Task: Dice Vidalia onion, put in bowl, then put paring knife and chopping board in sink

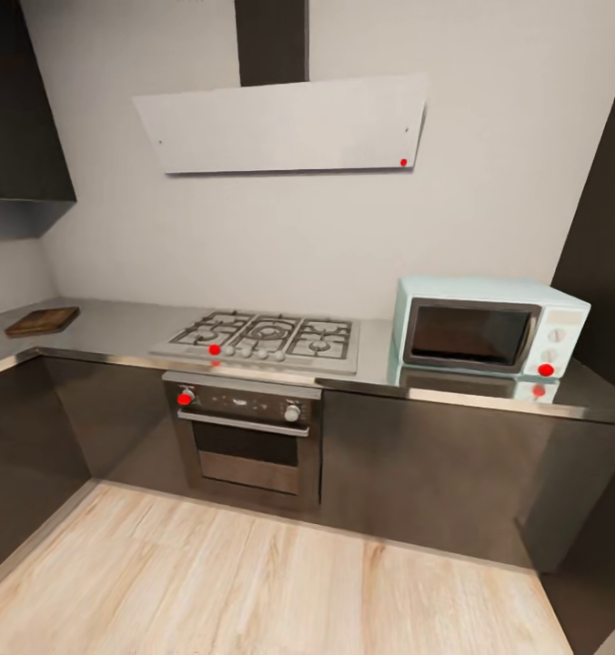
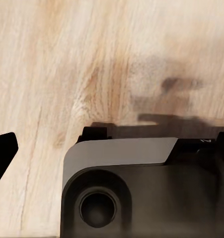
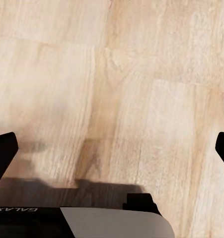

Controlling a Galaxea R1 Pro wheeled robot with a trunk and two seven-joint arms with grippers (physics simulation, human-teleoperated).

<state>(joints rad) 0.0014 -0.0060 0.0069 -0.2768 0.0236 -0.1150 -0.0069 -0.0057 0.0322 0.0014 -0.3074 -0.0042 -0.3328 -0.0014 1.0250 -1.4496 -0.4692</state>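
Wooden floor lies under both my hands, the left and the right, fingers spread and grasping nothing. Ahead, a steel counter carries hob, microwave and, at far left, the chopping board.

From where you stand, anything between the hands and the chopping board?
The chopping board lies on the counter's far left corner, away from the gas hob. Both wrist views look down at wooden floor. Nothing sits on the counter before the board; the cabinets bound the approach.

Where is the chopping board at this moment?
In the head view the chopping board lies flat at the far left on the steel counter, left of the gas hob.
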